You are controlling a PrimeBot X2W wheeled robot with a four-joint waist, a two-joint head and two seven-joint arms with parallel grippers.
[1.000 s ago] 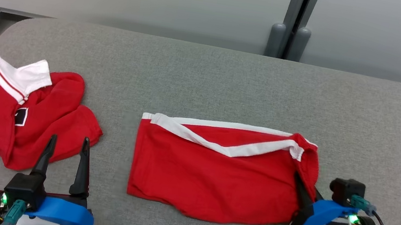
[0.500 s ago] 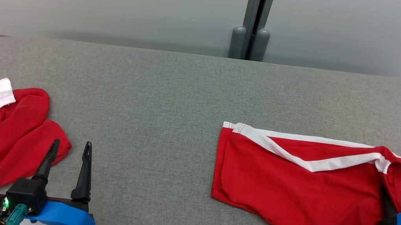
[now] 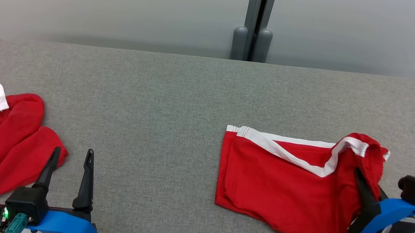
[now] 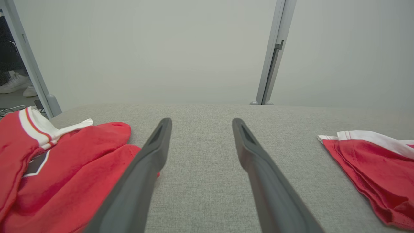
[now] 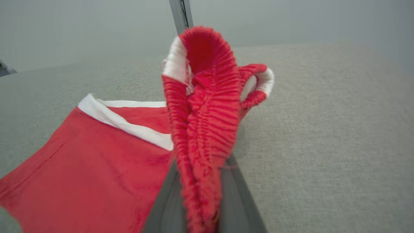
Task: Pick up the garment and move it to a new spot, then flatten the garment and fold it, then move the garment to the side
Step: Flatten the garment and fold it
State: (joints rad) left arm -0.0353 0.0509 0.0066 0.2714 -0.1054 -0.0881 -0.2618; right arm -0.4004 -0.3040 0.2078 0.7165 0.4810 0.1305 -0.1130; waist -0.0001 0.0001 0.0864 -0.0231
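Red shorts point(image 3: 283, 185) with white trim, folded, lying at 4 o'clock on the grey table point(image 3: 161, 97) in the head view. Mostly flat on the cloth; only the 3 o'clock end is raised and bunched.

Handling (judgement): light, thin knit, fully limp, not fragile, not slippery. It will droop and drag from any single hold, and the fold may slip open. The ribbed elastic waistband point(image 5: 203, 123) is the thickest, firmest part and the best place to pinch. A one-point hold lets the far end at 9 o'clock trail on the table.

Right gripper point(image 3: 360, 178): fingers pressed together on that waistband at the shorts' 3 o'clock end. In the right wrist view the gathered band stands up between them.

Left gripper point(image 3: 73, 153): fingers spread wide, holding nothing, at 7 o'clock of the table, well apart from the shorts.

A second red garment, a collared shirt point(image 3: 2, 143), lies crumpled at 8 o'clock, just beside the left gripper's outer finger.

Grey wall post point(image 3: 255, 16) at 12 o'clock behind the table.
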